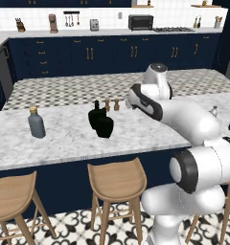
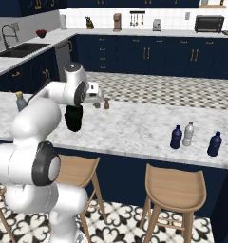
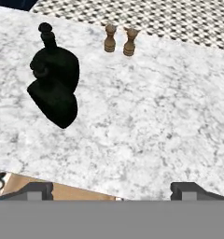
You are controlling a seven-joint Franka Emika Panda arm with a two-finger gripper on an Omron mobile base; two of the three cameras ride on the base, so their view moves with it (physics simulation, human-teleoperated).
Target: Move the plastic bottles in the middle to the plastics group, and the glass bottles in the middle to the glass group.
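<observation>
My pincer [image 3: 112, 189] hangs wide open and empty over the veined white marble counter [image 3: 146, 121]. Two squat glossy black glass bottles [image 3: 55, 88] with round bellies touch each other near two small turned brown wooden shakers [image 3: 119, 39]. Navy cabinets [image 1: 112, 55] line the back wall.

Table [image 1: 69, 143]: white-grey marble top, crossing mid-frame in both base views. On it: two black bottles [image 1: 101, 122] touching, centre of left base view; two brown shakers [image 1: 112, 105] just behind them; grey bottle [image 1: 36, 123] at left; three small bottles [image 2: 188, 136] at right of right base view.
</observation>
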